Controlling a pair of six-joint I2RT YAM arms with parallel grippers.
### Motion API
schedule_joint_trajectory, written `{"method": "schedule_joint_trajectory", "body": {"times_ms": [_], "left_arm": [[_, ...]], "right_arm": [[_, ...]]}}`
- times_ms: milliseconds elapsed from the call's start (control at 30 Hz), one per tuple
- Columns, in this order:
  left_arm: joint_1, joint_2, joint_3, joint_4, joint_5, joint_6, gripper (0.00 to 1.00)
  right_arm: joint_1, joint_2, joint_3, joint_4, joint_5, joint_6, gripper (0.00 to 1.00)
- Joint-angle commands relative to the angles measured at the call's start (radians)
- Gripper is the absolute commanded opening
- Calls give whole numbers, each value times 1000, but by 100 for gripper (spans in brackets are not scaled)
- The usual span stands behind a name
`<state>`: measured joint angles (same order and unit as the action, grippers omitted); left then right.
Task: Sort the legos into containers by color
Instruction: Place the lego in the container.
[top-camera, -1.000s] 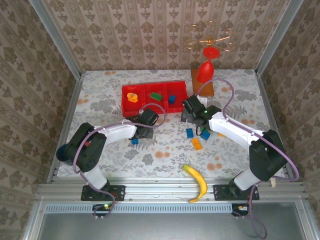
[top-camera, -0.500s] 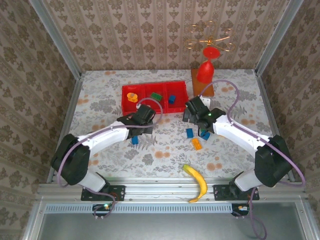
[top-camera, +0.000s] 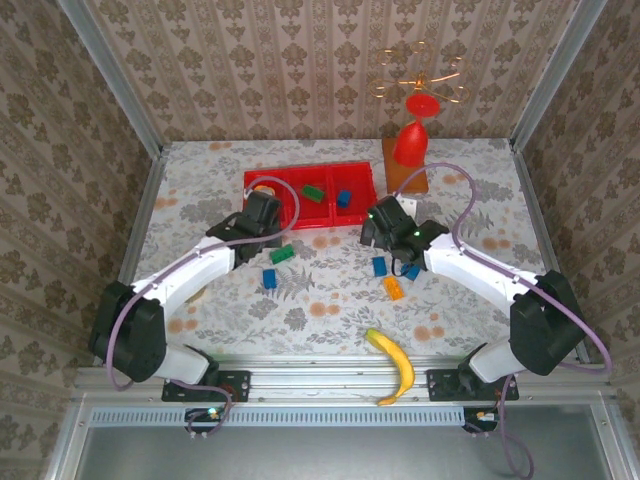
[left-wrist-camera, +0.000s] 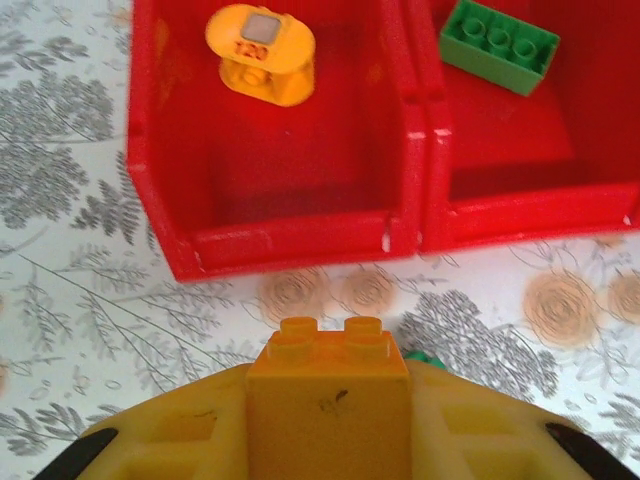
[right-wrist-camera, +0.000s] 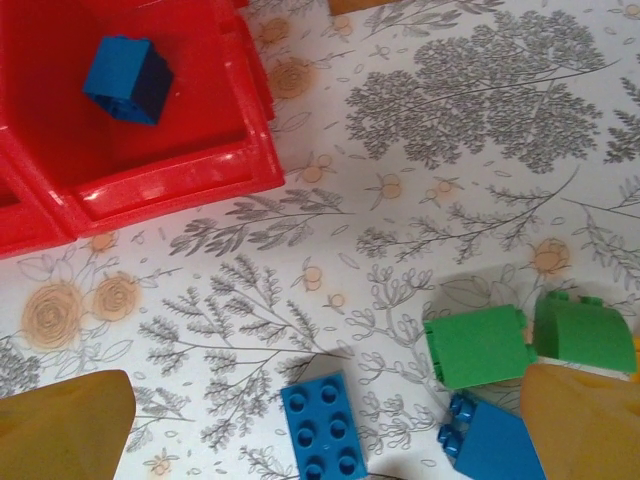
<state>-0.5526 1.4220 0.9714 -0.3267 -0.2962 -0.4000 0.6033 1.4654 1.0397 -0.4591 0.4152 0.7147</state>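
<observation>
**Left claw clamped on orange, right claw wide over loose bricks**

My left claw (left-wrist-camera: 328, 438) is closed hard on an orange brick (left-wrist-camera: 328, 385), its studs pointing ahead. Straight ahead is the tray (left-wrist-camera: 290, 243). Its near wall stands between my brick and the left compartment. At the far end of that compartment sits a round orange piece (left-wrist-camera: 262, 52). The middle compartment, ahead and to the right, holds a green brick (left-wrist-camera: 498, 45). A green sliver peeks out under my brick's right corner, and I cannot tell what it is. Seen from above, a loose green brick (top-camera: 281, 254) lies on the table (top-camera: 200, 205) just behind this claw. A small blue brick (top-camera: 269, 279) lies a little further back.

My right claw (right-wrist-camera: 322, 385) has its fingers spread wide with nothing between them. Below the gap a flat blue brick (right-wrist-camera: 322, 425) lies studs up. Towards my right finger (right-wrist-camera: 585, 425) two green bricks (right-wrist-camera: 478, 347) sit side by side. A blue block (right-wrist-camera: 495, 440) lies just behind them, beside that finger. Ahead and to the left is the tray's right compartment, with a dark blue brick (right-wrist-camera: 128, 78) tilted inside. Its corner wall lies between that compartment and the loose bricks.

From above, a second orange brick (top-camera: 394, 288) lies behind this claw. The banana (top-camera: 392, 365) lies far back by the arm bases. The red goblet (top-camera: 413, 135) stands ahead on its wooden base (top-camera: 412, 178), right of the tray.
</observation>
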Motion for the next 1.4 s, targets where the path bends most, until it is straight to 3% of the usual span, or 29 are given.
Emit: {"method": "schedule_joint_trajectory", "body": {"times_ms": [0,200,433,833,1367], "left_arm": [[41,34,53,54,-3,72,23],[134,129,119,109,49,105,23],[182,254,228,128,102,120,23],[192,412,332,101,142,103,30],[194,421,363,68,127,97,46]], "right_arm": [[27,31,21,19,0,32,100],[90,102,68,25,-6,51,100],[153,182,133,14,4,55,100],[205,245,174,10,-6,57,100],[255,349,258,8,-22,26,100]]}}
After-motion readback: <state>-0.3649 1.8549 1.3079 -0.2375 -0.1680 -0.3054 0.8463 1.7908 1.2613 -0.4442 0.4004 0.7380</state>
